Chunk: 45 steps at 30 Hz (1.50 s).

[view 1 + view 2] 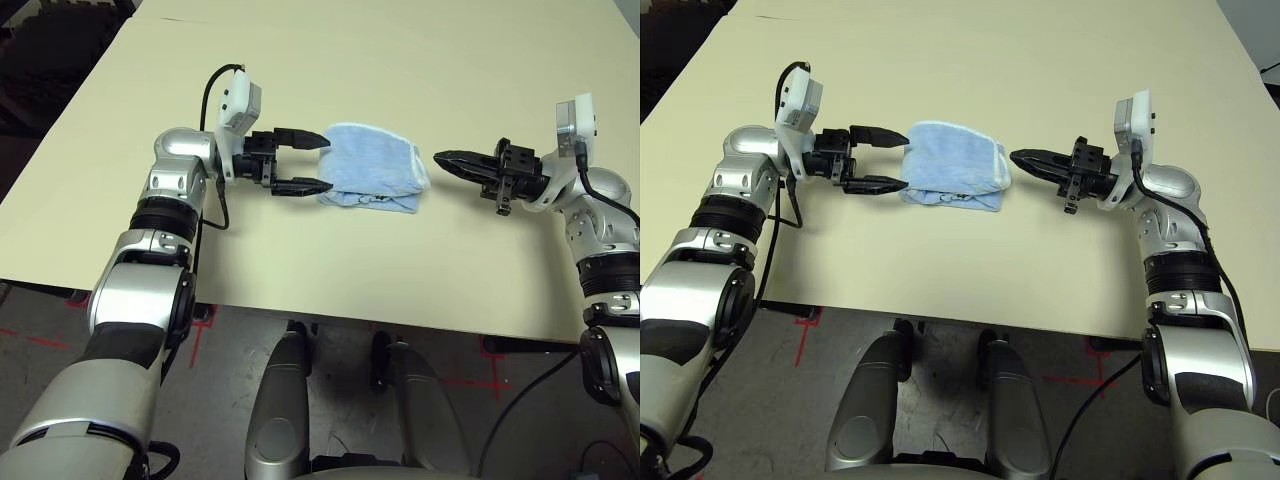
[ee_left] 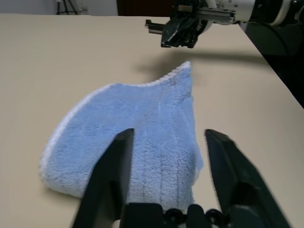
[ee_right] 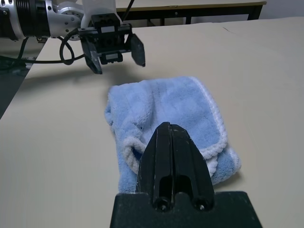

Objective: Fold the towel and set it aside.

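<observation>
L gripper (image 1: 303,163) at towel's 9 o'clock, fingers apart, nothing held, likely lining up on that edge. Towel (image 1: 372,180) lies folded mid-table (image 1: 400,60), not yet set aside. R gripper (image 1: 452,160) at its 3 o'clock, fingers pressed together, empty, just clear.

- I see a pale cream table (image 1: 380,40) filling most of the head view; 
- one folded light-blue towel (image 1: 372,166) lies on it, centre frame
</observation>
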Available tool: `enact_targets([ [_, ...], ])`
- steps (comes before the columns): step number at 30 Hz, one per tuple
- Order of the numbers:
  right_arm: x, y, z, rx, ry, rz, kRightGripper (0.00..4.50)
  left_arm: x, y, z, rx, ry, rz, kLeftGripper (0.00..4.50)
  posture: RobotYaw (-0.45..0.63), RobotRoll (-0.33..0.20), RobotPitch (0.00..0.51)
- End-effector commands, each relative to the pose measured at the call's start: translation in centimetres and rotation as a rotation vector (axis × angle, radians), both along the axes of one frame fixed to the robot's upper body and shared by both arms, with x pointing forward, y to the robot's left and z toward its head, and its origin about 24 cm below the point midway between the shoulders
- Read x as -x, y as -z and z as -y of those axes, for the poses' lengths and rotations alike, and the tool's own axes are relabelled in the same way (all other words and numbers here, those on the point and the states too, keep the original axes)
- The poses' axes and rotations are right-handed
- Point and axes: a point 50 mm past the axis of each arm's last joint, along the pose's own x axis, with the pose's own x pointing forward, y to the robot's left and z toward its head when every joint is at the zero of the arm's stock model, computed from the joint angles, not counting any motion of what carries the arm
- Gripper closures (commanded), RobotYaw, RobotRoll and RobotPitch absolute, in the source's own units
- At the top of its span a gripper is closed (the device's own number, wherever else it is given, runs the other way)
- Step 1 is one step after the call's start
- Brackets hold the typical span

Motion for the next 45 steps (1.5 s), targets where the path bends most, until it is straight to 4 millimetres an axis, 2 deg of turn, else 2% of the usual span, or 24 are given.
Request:
enact_targets([
  [1,0.3,0.0,-0.2,0.000,-0.018,-0.001,4.50,0.1,0.4,0.1,-0.024,0.025,0.027,2.89,0.06,0.000,0.264],
  [5,0.1,-0.6,-0.9,-0.022,-0.040,0.005,4.50,-0.1,-0.1,0.5,0.022,0.027,0.043,4.42,0.06,0.000,0.265],
  [8,-0.4,-1.2,-2.3,-0.061,-0.061,0.017,4.50,-0.5,-1.1,1.6,0.088,0.001,0.042,4.47,0.07,0.000,0.263],
  [11,-1.0,-1.1,-4.2,-0.094,-0.082,0.013,4.50,-0.9,-1.1,3.0,0.128,-0.020,0.034,4.47,0.07,0.000,0.261],
  [16,-2.1,0.5,-7.2,-0.064,-0.103,-0.048,4.50,-0.9,0.6,5.2,0.090,0.011,-0.032,4.47,0.07,0.000,0.261],
  [19,-2.5,1.7,-7.8,-0.022,-0.100,-0.075,4.50,-0.8,2.3,5.5,0.025,0.002,-0.051,4.47,0.08,0.000,0.260],
  [22,-2.6,3.2,-7.5,0.021,-0.084,-0.122,4.50,-0.7,4.5,5.0,-0.038,-0.042,-0.093,4.47,0.08,0.000,0.259],
  [28,-2.7,4.8,-6.7,0.073,-0.061,-0.168,4.50,-0.7,6.0,3.4,-0.109,-0.102,-0.114,4.47,0.08,0.000,0.259],
  [40,-2.4,6.5,-4.2,0.149,0.007,-0.206,4.50,-1.0,5.3,1.5,-0.102,-0.181,-0.118,4.47,0.08,0.000,0.261],
  [42,-2.3,6.3,-3.8,0.140,0.012,-0.197,4.50,-1.1,4.7,1.2,-0.069,-0.183,-0.127,4.47,0.08,0.000,0.262],
  [45,-2.4,5.0,-3.4,0.093,0.004,-0.163,4.50,-1.3,3.4,0.9,-0.021,-0.192,-0.103,4.47,0.08,0.000,0.262],
])
